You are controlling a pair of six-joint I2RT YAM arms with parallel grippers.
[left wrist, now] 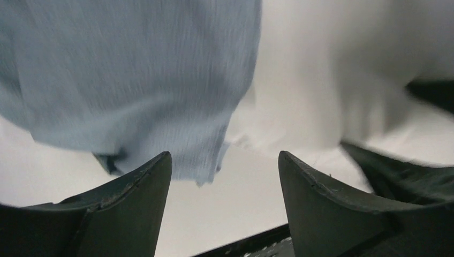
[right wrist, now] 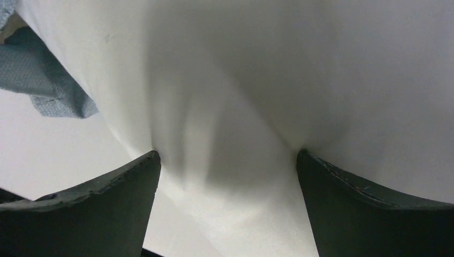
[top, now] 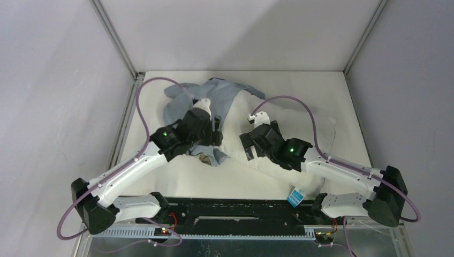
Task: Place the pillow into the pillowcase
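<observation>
**A:** Where does everything lie?

**B:** The pillow [top: 292, 115] sprawls from the centre toward the lower right of the overhead view. Its blue-printed tag [top: 295, 197] sits at the bottom, near the right arm's base. The pillowcase [top: 225, 96] is bunched at upper centre-left, with a flap trailing down under the left arm. I can't tell whether any of the pillow is inside it yet.

**A:** And the pincers?

**B:** Both stand open. The left gripper [left wrist: 224, 160] has nothing pinched, and the blue-grey hem hangs just beyond its jaws, upper left of its wrist view. The right gripper [right wrist: 227, 155] is spread wide. The pillow's bulge sits in the gap and touches both fingertips [right wrist: 134, 182], but it isn't squeezed.

**A:** So what's the step?

**B:** A fresh grasp with each arm, I'd judge. The left should close on a single layer of hem, since taking both layers would seal the mouth shut. The right is probably on too plump a part, so a fold nearer a corner or the seam should hold better.

**A:** What could go wrong?

**B:** The limp cloth could drag along with the pillow. The left arm should hold the mouth up and steady while the right feeds the pillow toward upper left.
</observation>
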